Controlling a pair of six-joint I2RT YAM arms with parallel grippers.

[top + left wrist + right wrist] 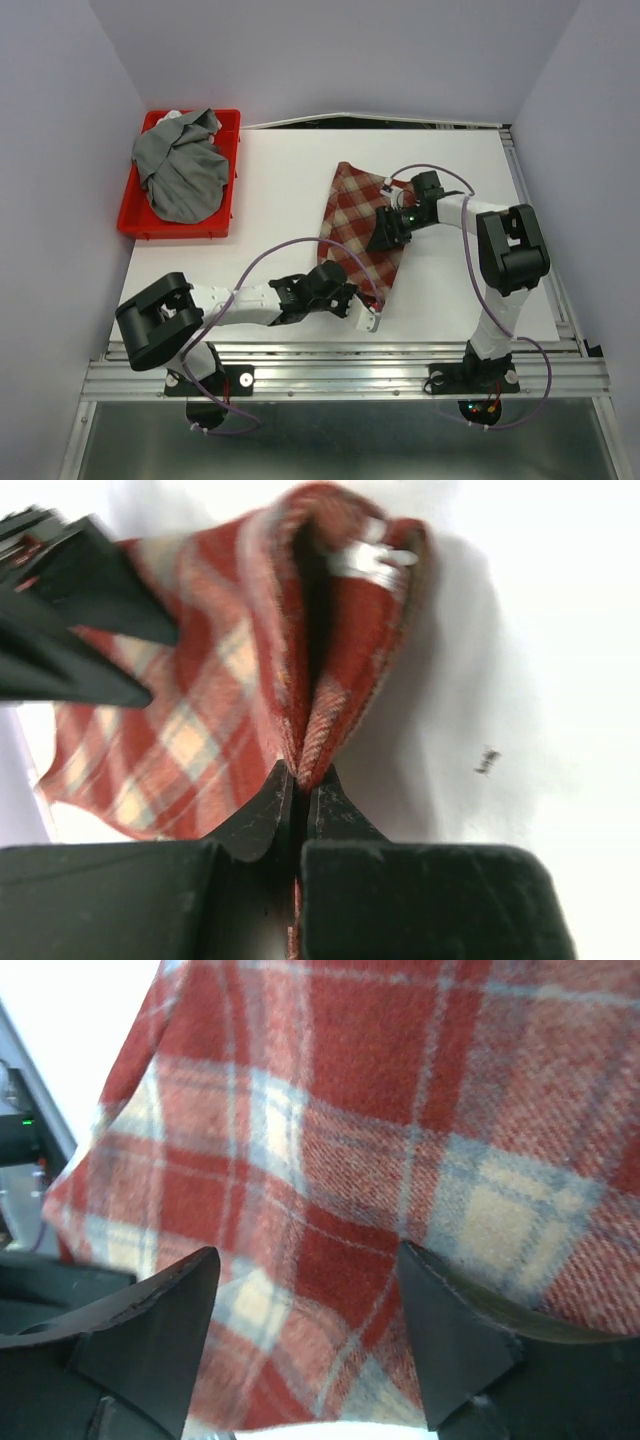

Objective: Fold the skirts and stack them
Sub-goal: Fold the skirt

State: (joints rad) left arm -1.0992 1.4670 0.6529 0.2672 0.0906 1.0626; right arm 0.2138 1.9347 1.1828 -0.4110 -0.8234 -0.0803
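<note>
The red-and-cream plaid skirt (pixel 355 225) lies in the middle of the white table. My left gripper (pixel 345 288) is shut on its near edge; in the left wrist view the cloth (pixel 300 670) rises bunched from between my closed fingertips (pixel 297 777). My right gripper (pixel 388 232) sits over the skirt's right edge, jaws open wide, with plaid cloth (pixel 400 1130) spread under and between them (pixel 305 1280). The grey pleated skirt (pixel 182 170) lies crumpled in the red tray at the far left.
The red plastic tray (pixel 225 222) stands at the table's back left. Grey walls enclose the left, back and right sides. A metal rail (pixel 340 378) runs along the near edge by the arm bases. Purple cables loop from both arms.
</note>
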